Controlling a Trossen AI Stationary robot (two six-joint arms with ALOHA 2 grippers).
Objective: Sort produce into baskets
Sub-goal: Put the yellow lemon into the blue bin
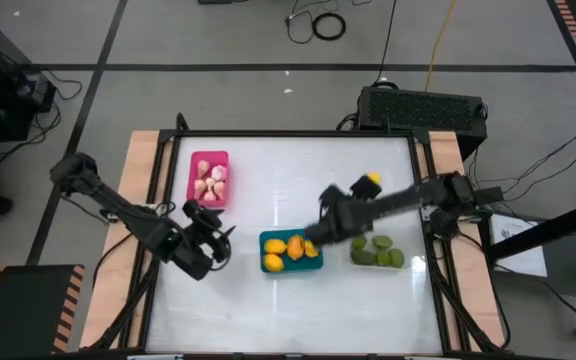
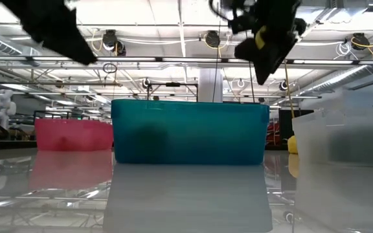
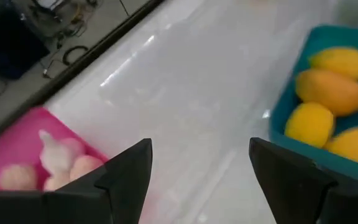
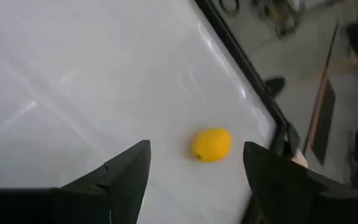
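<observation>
bulbs [image 1: 210, 181] in left bin [image 1: 193, 163] | ovals [image 1: 290, 249] in middle bin [image 1: 267, 238] | one oval [image 1: 372, 181] loose behind

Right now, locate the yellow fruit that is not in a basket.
The loose yellow fruit lies on the table's far right part in the high view, beyond the clear basket and beside the right arm.

Pink bin [image 1: 209, 178], teal bin [image 1: 290, 251], yellow fruit [image 4: 211, 144]

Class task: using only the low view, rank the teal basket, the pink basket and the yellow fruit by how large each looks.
1. teal basket, by far the widest, though it stands nearest the camera.
2. pink basket, partly hidden behind the teal one.
3. yellow fruit, only a sliver shows beside the clear basket.
</observation>
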